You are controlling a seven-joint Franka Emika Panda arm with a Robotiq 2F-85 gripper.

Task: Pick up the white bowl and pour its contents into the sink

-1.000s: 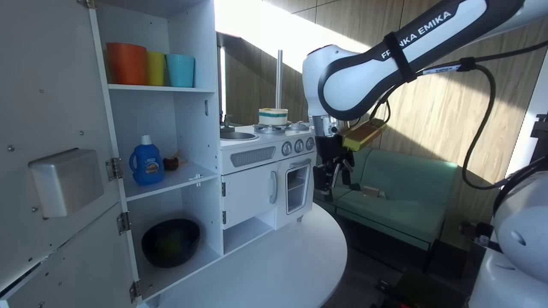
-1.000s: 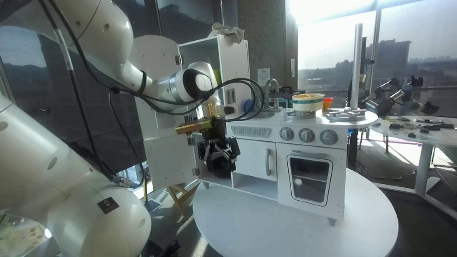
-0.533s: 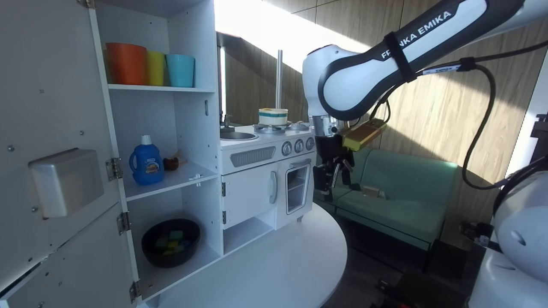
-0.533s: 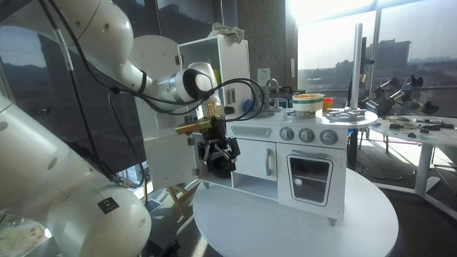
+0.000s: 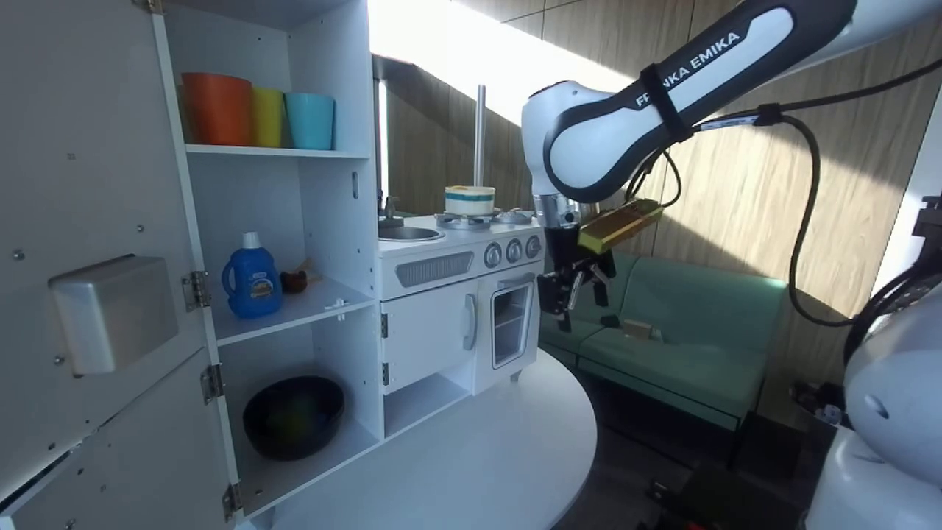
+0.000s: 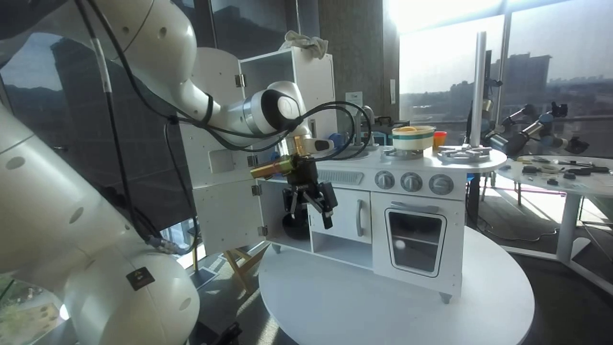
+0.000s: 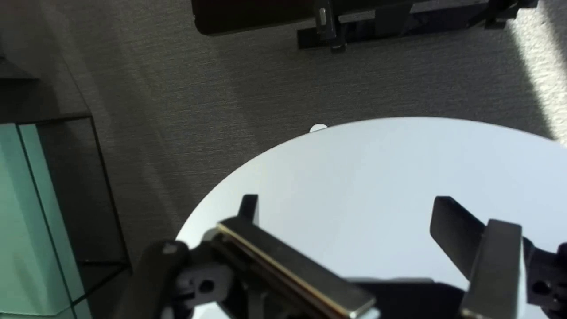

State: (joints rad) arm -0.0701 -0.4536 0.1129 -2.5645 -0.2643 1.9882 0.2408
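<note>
Tabletop [image 6: 397, 302], white and round, under parted jaws — green sofa [image 5: 692, 331], wooden wall [image 5: 736, 206] beyond.

The sink [image 5: 409, 234] looks like smooth metal; the bottle [image 5: 254, 281], moulded plastic; the wall panels [image 5: 736, 177] — grained wood. The tabletop [image 6: 397, 297] looks smooth; the towel [image 6: 307, 44], crumpled cloth; the floor [image 7: 177, 88] — matt and finely ribbed.

A round white table [image 7: 376, 164] is under the gripper [image 7: 347, 204]. In an exterior view, a green couch [image 5: 699, 338] is behind the gripper, a blue bottle [image 5: 254, 283] and black bowl [image 5: 296, 447] left of it.
</note>
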